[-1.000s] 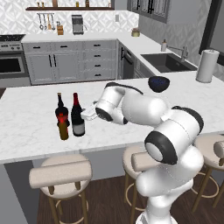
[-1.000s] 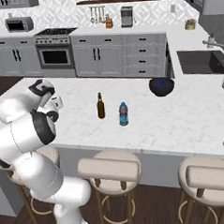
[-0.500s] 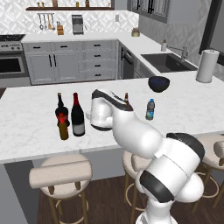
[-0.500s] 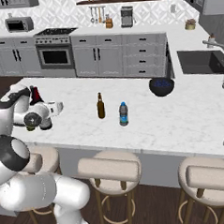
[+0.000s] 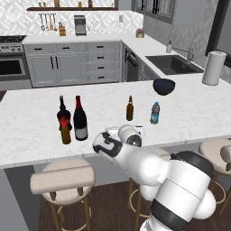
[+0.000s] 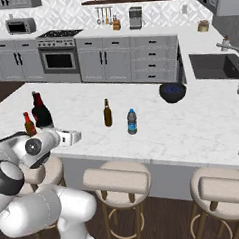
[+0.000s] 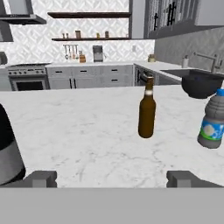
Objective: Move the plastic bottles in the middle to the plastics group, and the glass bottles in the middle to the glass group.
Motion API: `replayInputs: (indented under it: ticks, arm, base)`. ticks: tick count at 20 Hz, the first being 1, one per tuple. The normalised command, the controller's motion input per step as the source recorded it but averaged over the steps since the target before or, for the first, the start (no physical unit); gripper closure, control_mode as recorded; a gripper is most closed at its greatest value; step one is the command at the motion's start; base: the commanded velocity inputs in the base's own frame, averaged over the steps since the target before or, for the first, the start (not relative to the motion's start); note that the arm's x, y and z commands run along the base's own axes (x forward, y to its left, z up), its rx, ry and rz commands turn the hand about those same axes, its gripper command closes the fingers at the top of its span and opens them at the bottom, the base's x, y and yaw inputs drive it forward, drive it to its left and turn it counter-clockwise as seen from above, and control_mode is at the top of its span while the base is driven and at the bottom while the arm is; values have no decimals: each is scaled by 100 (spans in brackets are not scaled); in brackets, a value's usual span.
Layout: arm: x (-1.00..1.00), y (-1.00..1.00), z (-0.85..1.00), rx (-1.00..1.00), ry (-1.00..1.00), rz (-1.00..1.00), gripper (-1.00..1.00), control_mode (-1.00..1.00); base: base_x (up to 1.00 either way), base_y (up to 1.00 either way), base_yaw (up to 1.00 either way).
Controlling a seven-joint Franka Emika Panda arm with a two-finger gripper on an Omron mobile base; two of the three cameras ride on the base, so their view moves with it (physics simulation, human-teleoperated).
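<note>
Left base view: standing mid-bench, beer bottle just left of plastic bottle; wine bottle resting beside the glass group at left. Right base view: claw hovering by the near edge. Hand view: fingertips spreading wide, holding nothing.

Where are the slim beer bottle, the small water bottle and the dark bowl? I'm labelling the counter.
beer bottle (image 7: 147, 114), hand view, on its brown body.
water bottle (image 5: 155, 113), left base view, on its label.
bowl (image 6: 172, 92), right base view, on its outer wall.
</note>
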Motion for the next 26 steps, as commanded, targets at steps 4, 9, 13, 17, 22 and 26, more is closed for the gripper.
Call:
replayInputs:
  ticks: [4, 9, 13, 17, 22, 26]
  arm:
    - [-28, -52, 91, 5, 42, -21, -100, -100]
    - [-31, -31, 98, 8, 34, -14, -100, -100]
    - [-21, -5, 100, 7, 34, -12, -100, -100]
    - [-25, -5, 100, 4, 35, -16, -100, -100]
    - [-37, -17, 96, 2, 39, -21, -100, -100]
    - [-50, -27, 82, 1, 34, -21, -100, -100]
  base:
    - [0, 0, 0]
    - [0, 0, 0]
    - [0, 0, 0]
    - [0, 0, 0]
    - [0, 0, 0]
    - [0, 0, 0]
